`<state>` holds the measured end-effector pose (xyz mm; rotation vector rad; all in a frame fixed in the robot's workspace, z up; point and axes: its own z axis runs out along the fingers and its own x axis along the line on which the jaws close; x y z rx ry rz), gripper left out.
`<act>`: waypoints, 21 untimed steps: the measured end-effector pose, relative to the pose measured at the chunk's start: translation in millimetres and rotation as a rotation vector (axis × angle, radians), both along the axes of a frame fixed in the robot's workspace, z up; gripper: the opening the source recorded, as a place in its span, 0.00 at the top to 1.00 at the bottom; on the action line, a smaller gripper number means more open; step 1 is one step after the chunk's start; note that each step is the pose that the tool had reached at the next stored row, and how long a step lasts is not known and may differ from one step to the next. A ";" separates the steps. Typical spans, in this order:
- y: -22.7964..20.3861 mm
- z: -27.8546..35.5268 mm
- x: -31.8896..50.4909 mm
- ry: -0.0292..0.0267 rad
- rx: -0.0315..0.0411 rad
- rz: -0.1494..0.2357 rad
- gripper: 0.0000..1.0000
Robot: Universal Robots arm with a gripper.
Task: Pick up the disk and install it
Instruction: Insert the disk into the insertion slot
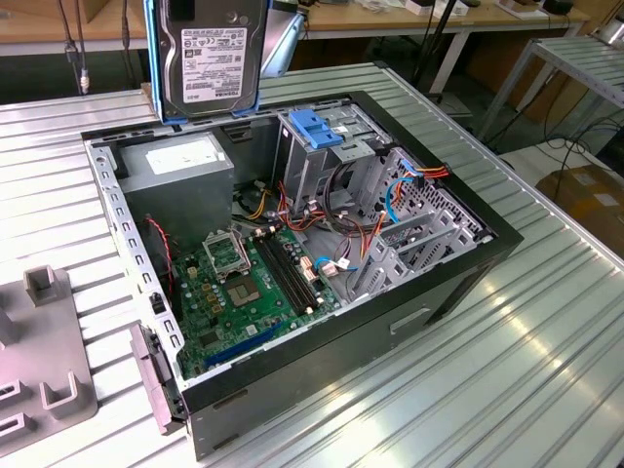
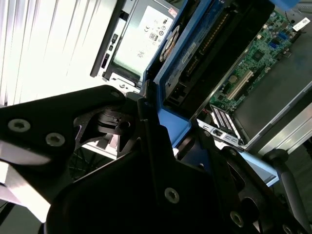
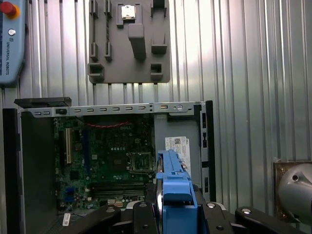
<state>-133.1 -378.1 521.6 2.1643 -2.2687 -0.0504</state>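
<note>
The disk (image 1: 210,58) hangs upright in the air above the back of the open computer case (image 1: 115,200), its white label facing the camera and blue rails along its sides. In both wrist views my gripper (image 3: 175,210) (image 2: 163,124) is shut on the disk (image 3: 171,183) (image 2: 195,53), its black fingers (image 3: 141,217) clamped on either side of the blue rail. Below it lie the green motherboard (image 1: 244,292) and the metal drive cage with a blue latch (image 1: 317,127).
A grey power supply box with a white label (image 1: 180,161) sits in the case's back corner, with loose cables (image 1: 390,195) near the cage. A grey fixture plate (image 1: 39,341) lies on the ribbed metal table (image 1: 507,361). A pendant (image 3: 9,39) lies to the left of the plate in the first wrist view.
</note>
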 end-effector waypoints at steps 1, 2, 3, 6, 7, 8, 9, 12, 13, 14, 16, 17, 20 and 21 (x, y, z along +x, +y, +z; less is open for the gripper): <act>-0.4 0.0 0.0 0.0000 0.0000 0.000 0.63; -0.7 0.0 0.0 0.0000 0.0000 0.000 0.63; -1.2 0.0 0.0 0.0000 0.0000 0.000 0.63; -2.4 0.0 0.0 0.0000 0.0000 0.000 0.63; -3.3 -0.1 0.0 -0.0001 0.0001 0.000 0.63; -4.0 -0.1 0.0 0.0000 0.0000 0.000 0.63; -4.8 -0.1 0.0 0.0000 0.0000 0.000 0.63; -7.1 -0.2 0.0 0.0000 0.0001 0.000 0.63; -8.0 -0.2 0.0 0.0000 0.0000 0.000 0.63; -9.8 -0.2 0.0 0.0001 0.0000 0.000 0.63; -12.3 -0.2 0.0 0.0000 0.0000 0.000 0.63; -14.1 -0.2 0.0 0.0000 0.0000 0.000 0.63; -19.5 -0.3 0.0 0.0000 0.0001 0.000 0.63; -21.4 -0.3 0.0 0.0000 0.0001 0.000 0.63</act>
